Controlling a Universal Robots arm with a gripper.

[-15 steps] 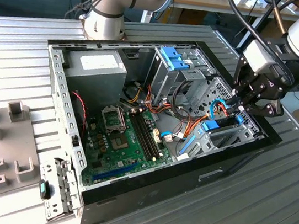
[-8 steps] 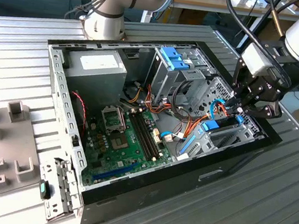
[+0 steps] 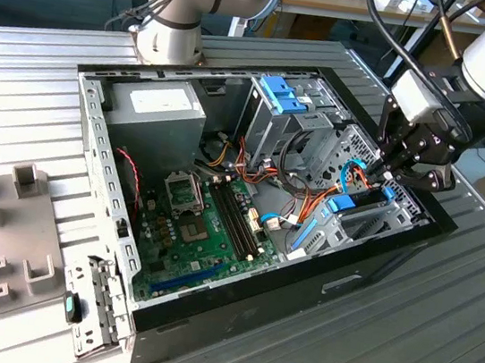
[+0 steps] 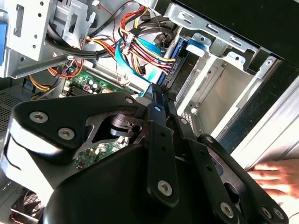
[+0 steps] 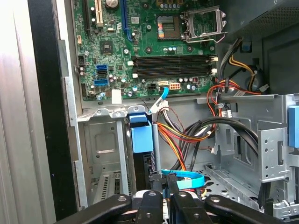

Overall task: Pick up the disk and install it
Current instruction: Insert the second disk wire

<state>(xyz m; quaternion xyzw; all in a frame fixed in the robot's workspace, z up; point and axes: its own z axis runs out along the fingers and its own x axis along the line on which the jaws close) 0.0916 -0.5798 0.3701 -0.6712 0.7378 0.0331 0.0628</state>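
An open computer case [image 3: 104,139] exposes its green motherboard [image 3: 196,225] and orange cables [image 5: 180,140].

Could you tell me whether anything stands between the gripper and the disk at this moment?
Nothing visible does. The gripper is right at the disk, which stands edge-up in a bay of the metal drive cage. A thin blue cable crosses beside the fingertips, next to the disk's end.

The arm enters the exterior view from two o'clock, its pale wrist sloping down toward eight o'clock and ending in the black gripper [image 3: 394,176]. The gripper's linkages spread wide at the top while its fingers [image 5: 150,199] run close together, nearly parallel, tips pointing downward in the exterior view.
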